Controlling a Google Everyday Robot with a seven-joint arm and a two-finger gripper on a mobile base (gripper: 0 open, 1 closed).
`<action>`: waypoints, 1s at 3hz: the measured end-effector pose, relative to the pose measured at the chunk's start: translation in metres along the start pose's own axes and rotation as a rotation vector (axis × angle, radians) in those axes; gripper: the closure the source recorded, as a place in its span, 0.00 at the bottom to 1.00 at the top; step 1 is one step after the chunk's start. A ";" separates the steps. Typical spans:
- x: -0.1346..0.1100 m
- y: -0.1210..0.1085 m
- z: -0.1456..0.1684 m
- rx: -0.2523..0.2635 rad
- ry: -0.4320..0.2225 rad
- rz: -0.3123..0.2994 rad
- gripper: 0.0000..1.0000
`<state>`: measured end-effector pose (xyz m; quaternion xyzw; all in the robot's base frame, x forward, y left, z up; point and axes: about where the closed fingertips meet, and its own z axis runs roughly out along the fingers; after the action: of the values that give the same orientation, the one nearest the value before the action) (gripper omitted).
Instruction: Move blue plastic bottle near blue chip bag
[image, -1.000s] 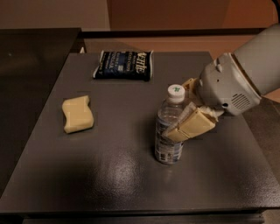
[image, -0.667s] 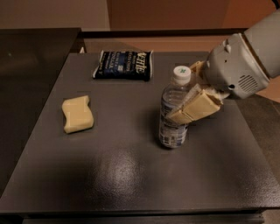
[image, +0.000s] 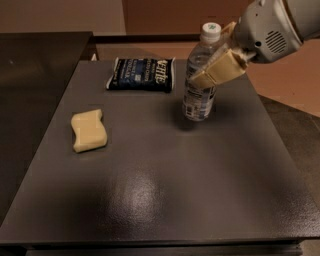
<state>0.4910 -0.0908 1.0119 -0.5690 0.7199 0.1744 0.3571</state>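
1. A pale yellow sponge (image: 89, 131) lies on the left part of the dark table (image: 165, 200), well apart from everything else.
2. The blue chip bag (image: 142, 74) lies flat near the table's far edge, left of centre. Its white lettering faces up, and it looks sealed.
3. The blue plastic bottle (image: 199, 102) is held nearly upright just right of the bag, close to the bag's right end but not touching it. Its white cap is on. The body is clear, and how much liquid it holds cannot be made out. A small shadow sits under its base, and the base is clear of the table.
4. The gripper (image: 202, 75) reaches in from the upper right. Its tan fingers (image: 222, 67) are clamped across the bottle's upper body, below the cap.
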 end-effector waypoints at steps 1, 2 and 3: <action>-0.003 -0.040 0.013 0.055 0.008 0.026 1.00; -0.001 -0.070 0.033 0.092 0.028 0.044 1.00; 0.002 -0.089 0.051 0.105 0.049 0.052 1.00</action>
<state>0.5913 -0.0843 0.9892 -0.5346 0.7513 0.1317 0.3638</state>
